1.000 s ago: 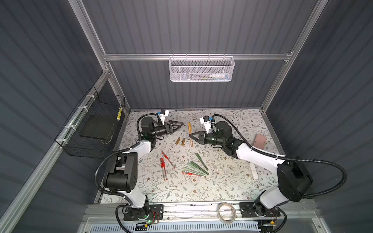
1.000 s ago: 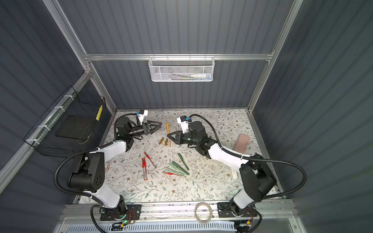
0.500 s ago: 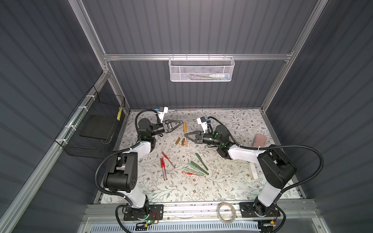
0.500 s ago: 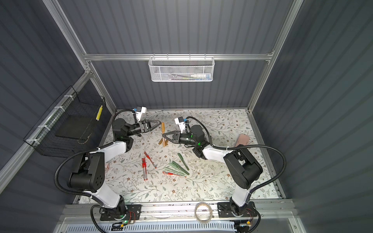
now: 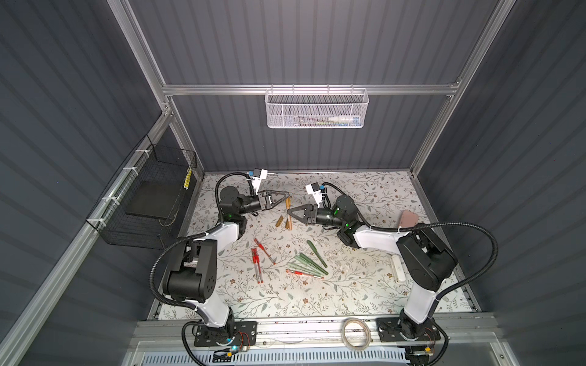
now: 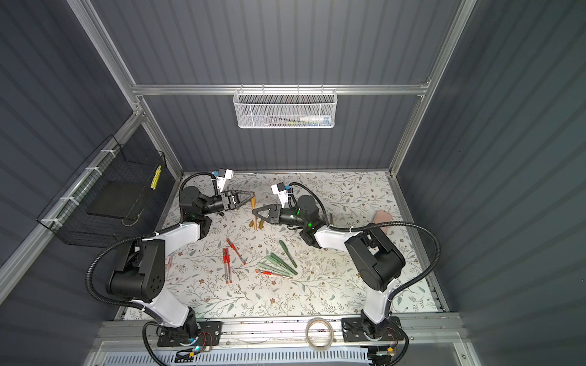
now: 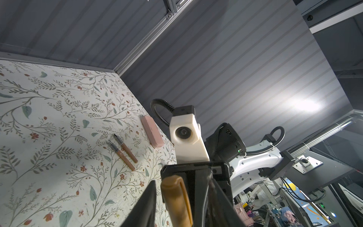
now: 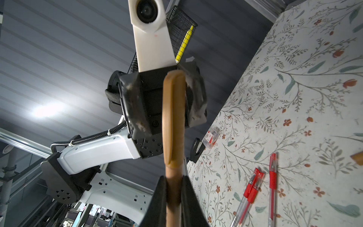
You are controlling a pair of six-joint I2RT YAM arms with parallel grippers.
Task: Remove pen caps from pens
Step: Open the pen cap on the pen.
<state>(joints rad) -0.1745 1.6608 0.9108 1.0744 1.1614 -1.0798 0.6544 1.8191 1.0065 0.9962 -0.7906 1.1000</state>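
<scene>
Toward the desk's (image 5: 364,285) far edge, the right claw (image 5: 288,213) pinches the gold pen (image 8: 172,188). The left claw (image 5: 287,196) is loose around its cap (image 7: 175,198) — a crooked squeeze could knock the pen free.

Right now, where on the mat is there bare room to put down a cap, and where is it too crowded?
Free: the front strip of mat, between the red pens, green pens and the front rail; also the far right corner behind the pink case. Crowded: the middle, around those pens, the gold-brown caps and the held gold-brown pen.
</scene>
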